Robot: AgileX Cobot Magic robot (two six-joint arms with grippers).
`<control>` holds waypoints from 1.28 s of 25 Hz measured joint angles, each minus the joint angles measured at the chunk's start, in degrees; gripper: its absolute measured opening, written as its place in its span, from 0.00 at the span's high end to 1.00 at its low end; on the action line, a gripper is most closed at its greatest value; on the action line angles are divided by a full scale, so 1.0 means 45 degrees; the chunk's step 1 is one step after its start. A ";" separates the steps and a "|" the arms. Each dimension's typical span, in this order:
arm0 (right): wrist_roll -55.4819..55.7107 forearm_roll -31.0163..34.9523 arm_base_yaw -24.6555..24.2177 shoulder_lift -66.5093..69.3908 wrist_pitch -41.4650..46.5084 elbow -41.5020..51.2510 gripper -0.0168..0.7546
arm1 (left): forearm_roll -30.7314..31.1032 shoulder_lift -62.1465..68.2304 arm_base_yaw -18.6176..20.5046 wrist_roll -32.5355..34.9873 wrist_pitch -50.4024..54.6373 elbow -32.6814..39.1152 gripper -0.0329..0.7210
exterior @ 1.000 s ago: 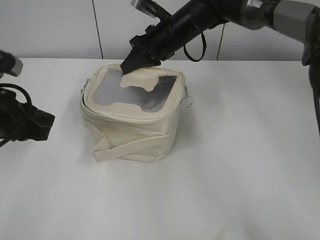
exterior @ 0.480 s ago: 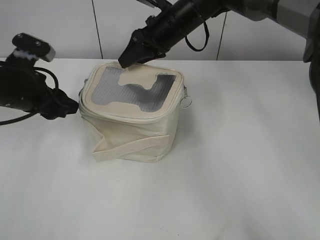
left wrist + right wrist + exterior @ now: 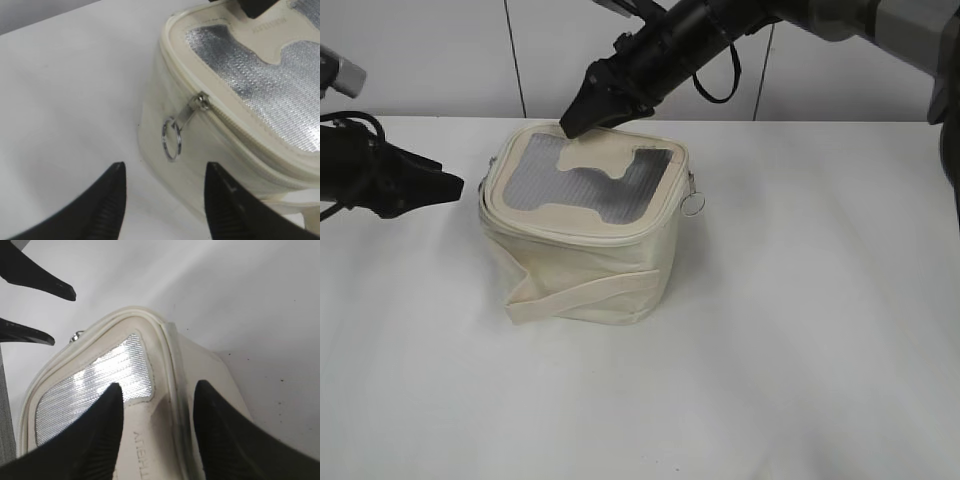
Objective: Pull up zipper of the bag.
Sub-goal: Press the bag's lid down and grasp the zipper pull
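Note:
The cream bag [image 3: 582, 250] stands on the white table, its grey mesh top with the H-shaped patch facing up. The zipper [image 3: 235, 122] runs round the top rim. One silver slider with a ring pull [image 3: 171, 141] hangs on the bag's left side, just ahead of my open, empty left gripper [image 3: 165, 172], which points at it from the left [image 3: 455, 185]. A second ring pull [image 3: 693, 205] hangs on the right side. My right gripper [image 3: 157, 390] is open and straddles the rim at the bag's back edge [image 3: 572, 122].
The flat cream strap [image 3: 585, 290] crosses the bag's front side. The white table [image 3: 800, 350] spreads around the bag. A pale wall stands behind. My left gripper's fingers show in the right wrist view [image 3: 47, 310].
My left arm swung in from the far left toward the bag, then drew back slightly, its jaws now pointing at the bag's left side. My right gripper stayed at the bag's back edge.

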 joint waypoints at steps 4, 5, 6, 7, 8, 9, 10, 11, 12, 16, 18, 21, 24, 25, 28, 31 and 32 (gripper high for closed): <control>0.0027 0.0000 0.0000 0.0000 -0.0013 0.0000 0.50 | -0.0040 0.0000 -0.0882 0.0592 -0.1370 0.0000 0.43; 0.0027 0.0000 0.0000 0.0000 -0.0013 0.0000 0.50 | -0.0040 0.0000 -0.1150 0.0672 -0.1706 0.0000 0.43; 0.0027 0.0000 0.0000 0.0000 -0.0013 0.0000 0.50 | -0.0066 0.0000 -0.1414 0.0796 -0.2111 0.0000 0.43; 0.0027 0.0000 0.0000 0.0000 -0.0013 0.0000 0.50 | -0.0159 0.0000 -0.1625 0.0909 -0.2519 0.0000 0.43; 0.0027 0.0000 0.0000 0.0000 -0.0013 0.0000 0.50 | -0.0250 0.0000 -0.1845 0.1028 -0.2932 0.0000 0.43; 0.0027 0.0014 0.0000 0.0000 -0.0013 0.0000 0.50 | -0.0438 0.0000 -0.2022 0.1168 -0.3287 0.0000 0.43; 0.0027 0.0014 0.0000 0.0000 -0.0013 0.0000 0.50 | -0.0665 0.0000 -0.2147 0.1250 -0.3685 0.0000 0.43; 0.0039 0.0014 0.0000 0.0000 -0.0013 0.0000 0.50 | -0.0825 0.0000 -0.2204 0.1312 -0.3945 0.0000 0.43; 0.0040 0.0014 0.0000 0.0000 -0.0013 0.0000 0.50 | -0.0965 0.0000 -0.2244 0.1399 -0.4046 0.0000 0.43; 0.0065 0.0014 0.0000 0.0000 -0.0013 0.0000 0.50 | -0.1438 0.0059 -0.2260 0.1990 -0.4032 0.0000 0.43; 0.0066 0.0014 0.0000 0.0000 -0.0023 0.0000 0.50 | -0.1632 0.0302 -0.2260 0.2119 -0.3961 -0.0094 0.43; 0.0066 0.0014 0.0000 0.0000 -0.0023 0.0000 0.50 | -0.2058 0.0776 -0.2260 0.2177 -0.3917 -0.0253 0.43; 0.0082 0.0014 0.0000 0.0000 -0.0023 0.0000 0.50 | -0.2441 0.1055 -0.2260 0.2190 -0.3843 -0.0377 0.43; 0.0082 0.0014 0.0000 0.0000 -0.0023 0.0000 0.50 | -0.2605 0.1065 -0.2260 0.2256 -0.3802 -0.0373 0.44; 0.0082 0.0014 0.0000 0.0000 -0.0037 0.0000 0.50 | -0.2921 0.1065 -0.2260 0.2769 -0.3607 -0.0380 0.46; 0.0082 0.0014 0.0000 0.0000 -0.0087 0.0000 0.50 | -0.2978 0.1065 -0.2260 0.3103 -0.3491 -0.0380 0.52; 0.0082 0.0014 0.0000 0.0000 -0.0098 0.0000 0.50 | -0.2994 0.1065 -0.2260 0.3178 -0.3448 -0.0380 0.54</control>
